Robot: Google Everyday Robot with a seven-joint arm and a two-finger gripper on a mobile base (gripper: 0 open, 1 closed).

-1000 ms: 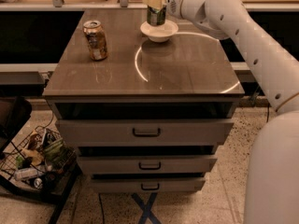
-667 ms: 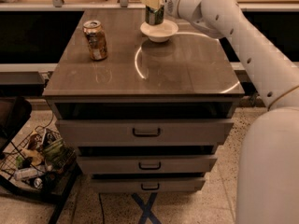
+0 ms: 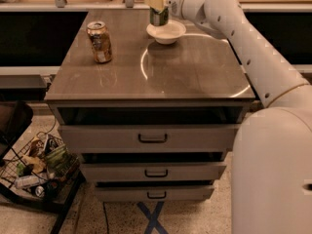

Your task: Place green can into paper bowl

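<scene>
The green can (image 3: 159, 15) is held upright with its base just above the off-white paper bowl (image 3: 166, 32) at the far middle of the brown cabinet top. My gripper (image 3: 158, 1) comes in from the right on a white arm and is closed around the can's upper part, hiding most of its top. The can's dark lower body shows just above the bowl's rim.
An orange-brown can (image 3: 99, 42) stands upright at the far left of the cabinet top (image 3: 146, 77). The cabinet has three drawers with handles (image 3: 152, 138) below. A wire basket of clutter (image 3: 39, 172) sits on the floor at the left. My white arm (image 3: 253, 57) spans the right side.
The gripper and green can have stayed over the bowl, with the can a touch further left. The orange-brown can has not moved.
</scene>
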